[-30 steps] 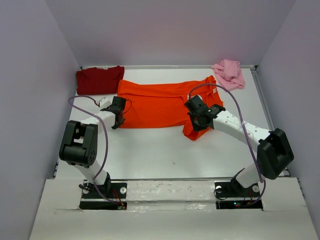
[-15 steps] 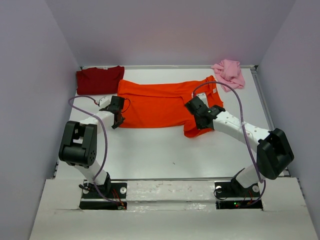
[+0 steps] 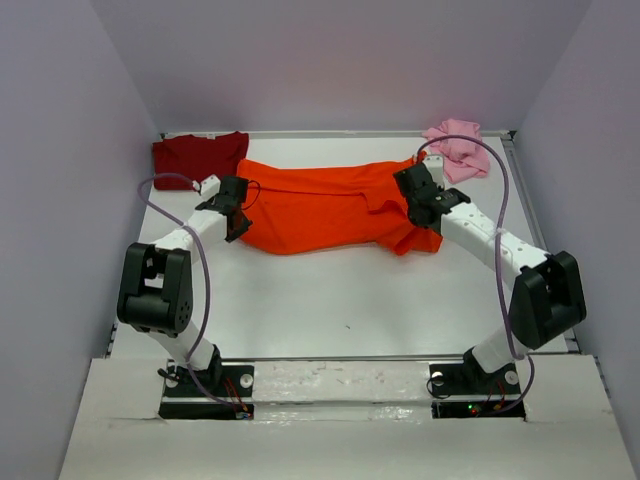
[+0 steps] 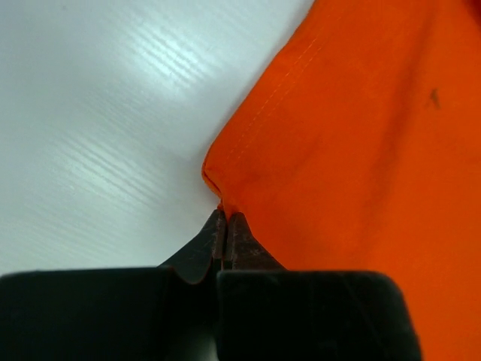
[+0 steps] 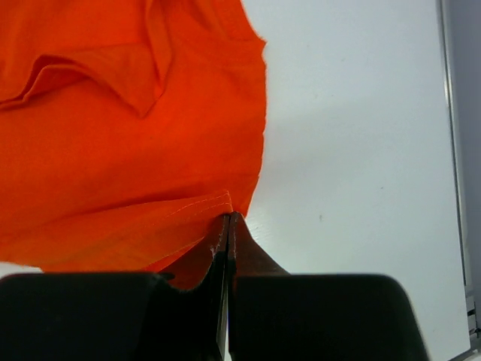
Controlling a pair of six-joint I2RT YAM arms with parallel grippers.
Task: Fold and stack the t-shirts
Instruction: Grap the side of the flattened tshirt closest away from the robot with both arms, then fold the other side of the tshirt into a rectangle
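Note:
The bright orange t-shirt [image 3: 320,205] stretches across the middle of the table, its near edge lifted and sagging between both arms. My left gripper [image 3: 240,205] is shut on the shirt's left corner [image 4: 225,197], which shows pinched at the fingertips in the left wrist view. On the right, my right gripper [image 3: 412,195] is shut on a hemmed edge [image 5: 214,204] of the same shirt. A dark red t-shirt [image 3: 198,158] lies flat at the back left. The pale pink t-shirt [image 3: 458,146] sits crumpled at the back right.
A raised rail [image 3: 525,200] runs along the table's right side, and purple-grey walls close in left, right and behind. The arm bases [image 3: 205,385] stand at the near edge. Bare white table [image 3: 340,300] lies in front of the orange shirt.
My left gripper has shut on the orange shirt's left corner. Both grippers have moved toward the back, lifting the shirt's near edge; the right one has gone further back and right.

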